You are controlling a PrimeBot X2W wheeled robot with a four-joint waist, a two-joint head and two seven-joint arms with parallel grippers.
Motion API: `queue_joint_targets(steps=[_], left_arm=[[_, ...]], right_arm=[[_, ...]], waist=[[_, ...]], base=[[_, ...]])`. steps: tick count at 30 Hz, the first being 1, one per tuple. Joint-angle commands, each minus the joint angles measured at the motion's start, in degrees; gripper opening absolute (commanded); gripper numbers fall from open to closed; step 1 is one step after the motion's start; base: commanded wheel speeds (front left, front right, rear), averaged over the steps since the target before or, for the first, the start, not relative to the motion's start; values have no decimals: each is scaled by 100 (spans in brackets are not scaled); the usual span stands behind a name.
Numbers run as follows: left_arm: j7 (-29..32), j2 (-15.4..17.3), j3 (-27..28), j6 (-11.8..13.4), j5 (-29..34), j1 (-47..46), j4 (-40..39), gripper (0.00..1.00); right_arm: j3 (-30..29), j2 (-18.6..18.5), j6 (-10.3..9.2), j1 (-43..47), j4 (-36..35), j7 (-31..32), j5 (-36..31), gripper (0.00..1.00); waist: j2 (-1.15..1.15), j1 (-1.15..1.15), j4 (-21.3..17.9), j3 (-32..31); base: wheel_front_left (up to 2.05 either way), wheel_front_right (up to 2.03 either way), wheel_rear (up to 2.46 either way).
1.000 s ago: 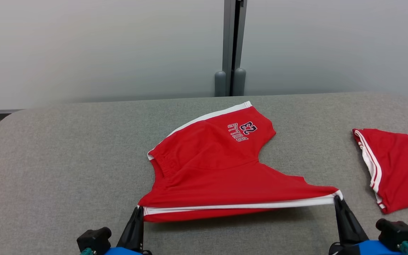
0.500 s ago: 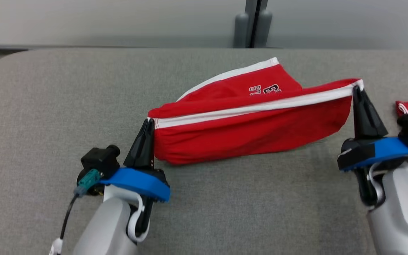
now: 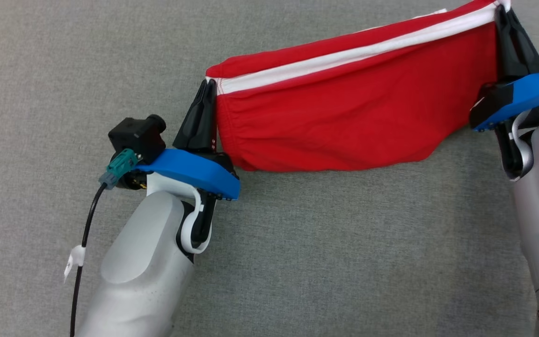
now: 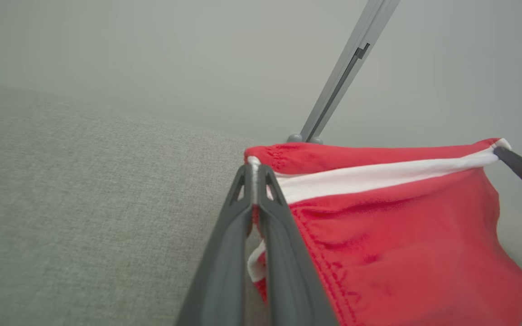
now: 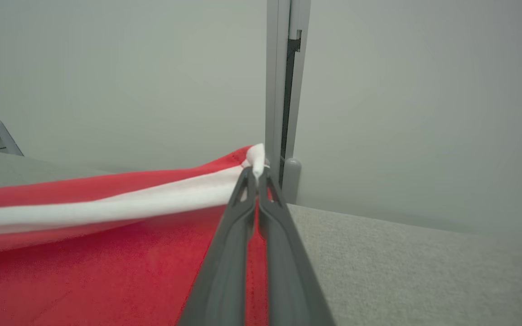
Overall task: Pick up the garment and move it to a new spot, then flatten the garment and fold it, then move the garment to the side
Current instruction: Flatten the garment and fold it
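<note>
The left gripper [image 3: 209,89] has its fingers pressed together on the left corner of the red shorts [image 3: 344,121], right where the white stripe [image 3: 358,51] ends. The left wrist view shows only a narrow tab of cloth between the tips. That is the first risk: the bite is thin, and any extra pull along the stripe could draw the corner out and drop that side.

The shorts hang stretched between the two arms over the grey padded surface [image 3: 321,257], seemingly toward its far edge. The stripe is taut and the red body sags in a belly below it. I cannot tell whether that belly touches the surface. If it is lowered as it hangs, the loose layers would probably bunch or fold under rather than lie flat.

The right gripper [image 3: 501,10] is likewise clamped shut on the opposite corner, with a small white tuft poking past its tips in the right wrist view. This hold looks just as shallow. If the arms move unevenly, the stripe would skew and one pinch would take all the load.
</note>
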Motion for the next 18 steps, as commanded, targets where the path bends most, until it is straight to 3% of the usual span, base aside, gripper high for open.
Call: queue_joint_targets(steps=[1, 10, 12, 13, 14, 15, 18], left_arm=[[-25, 3, -98, 6, -53, -173, 55, 0], [-25, 6, -635, 109, -616, -641, 156, 0], [-25, 3, -674, 128, -686, -697, 162, 0], [-25, 0, -693, 151, -681, -726, 158, 9], [-25, 3, -694, 158, -711, -737, 141, 65], [-24, 7, -698, 170, -720, -742, 135, 100], [-24, 5, -642, 251, -670, -669, 116, 100]], right_arm=[[-70, -89, -2, -138, 122, -28, -89, 0], [-451, -108, -2, -701, 621, -28, -751, 0], [-498, -70, -2, -784, 665, -29, -859, 20], [-527, -41, -2, -823, 673, -28, -874, 42], [-546, -17, -2, -842, 671, -28, -888, 100], [-542, 33, -2, -861, 650, -28, -865, 100], [-587, 81, -2, -843, 563, -28, -791, 100]], waist=[[-1, -1, 181, 195], [-1, -1, 321, 482], [-1, -1, 312, 513], [-1, -1, 301, 533], [-1, -1, 294, 546], [-1, -1, 286, 558], [-1, -1, 246, 570]], base=[[0, 0, 0], [0, 0, 0], [0, 0, 0], [0, 0, 0], [0, 0, 0], [0, 0, 0], [0, 0, 0]])
